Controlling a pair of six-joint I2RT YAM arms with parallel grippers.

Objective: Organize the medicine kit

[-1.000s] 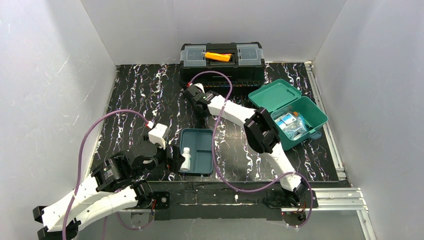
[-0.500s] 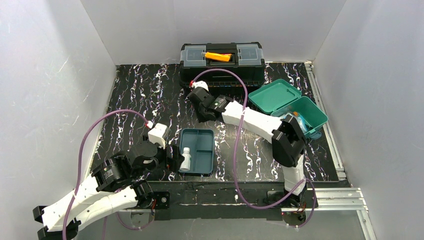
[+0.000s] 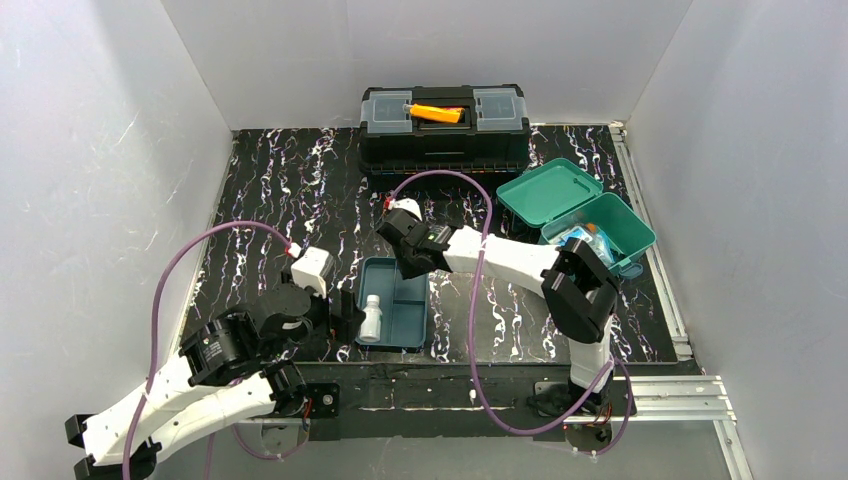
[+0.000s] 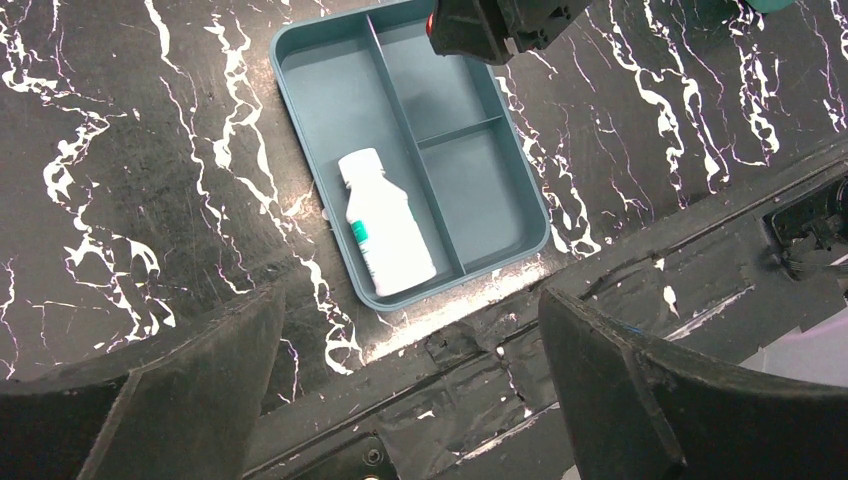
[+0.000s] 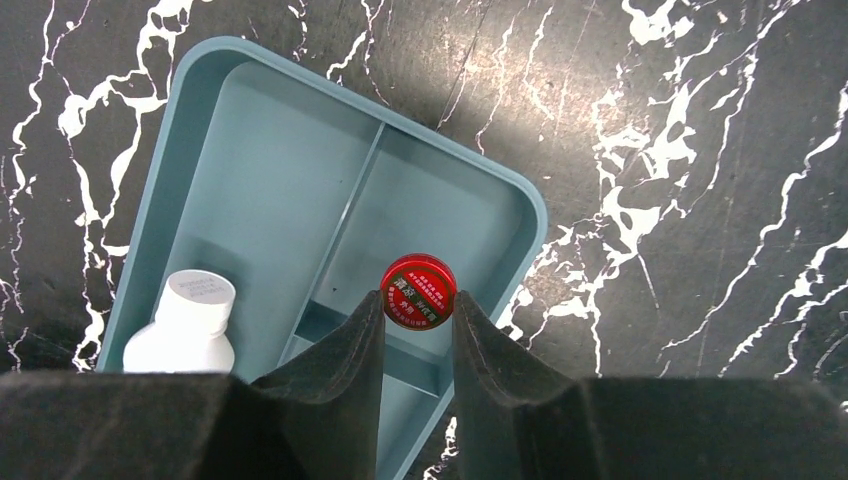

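While the right gripper [image 5: 418, 300] pinches a red tin [image 5: 419, 288] over the divided tray [image 5: 250, 170], the left gripper [image 4: 408, 305] gapes wide. A white bottle [image 4: 385, 225] lies inside.

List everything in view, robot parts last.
table: one, black with white veins, under everything
toolbox: one, black with an orange item on top, far edge
kit: one, teal, far right, lid open
packets: count unclear, blue and white, inside the kit
tray: one, dark teal, near centre of the table
bottle: one, white, lying in the tray's long left compartment
tin: one, red, between the right gripper's fingers, over the tray
cables: two, purple, one along each arm
left gripper: one, black, open, just left of the tray
right gripper: one, black, shut on the tin
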